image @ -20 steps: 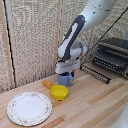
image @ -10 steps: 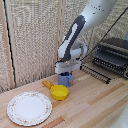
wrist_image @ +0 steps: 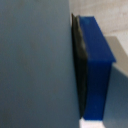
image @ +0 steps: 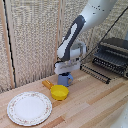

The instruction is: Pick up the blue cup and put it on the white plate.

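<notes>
The exterior view stands off the arm at some distance and a little above the worktop (image: 95, 107), looking across it toward a woven screen (image: 35, 40) behind, wide enough to take in the plate (image: 29, 108), the yellow bowl (image: 59, 92), the cup (image: 64, 79), the tool (image: 65, 70) and a dark rack (image: 111, 57) at the exterior view's right. The wrist view sits on the arm and is pressed so close that the cup's blue wall (wrist_image: 35, 60) and one blue finger (wrist_image: 97, 70) fill nearly the whole picture. The two views share only the cup and the tool's finger beside it.

Gripper (image: 64, 70) atop cobalt cup (image: 65, 79)
</notes>
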